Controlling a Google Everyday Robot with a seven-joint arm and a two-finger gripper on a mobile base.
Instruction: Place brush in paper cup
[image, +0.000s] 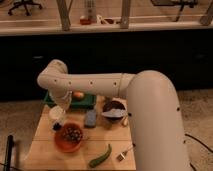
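Orange bowl (69, 137) near left; green vegetable (101, 156), fork (125, 152) near right; blue sponge (90, 118) centre; dark bowl (114, 110) right; green tray (89, 102) far

We have one camera, set high and close behind the arm (150, 115), looking forward and down onto the wooden table (41, 154). From there the gripper (59, 105) hangs over the table's left side.

Looks like an office-style robot lab: wheeled desk chairs (25, 6) stand behind a glass partition (107, 12) with pale posts, speckled carpet (197, 107) covers the floor, and the gripper (59, 106) hangs over the left side of a small wooden table (42, 150)
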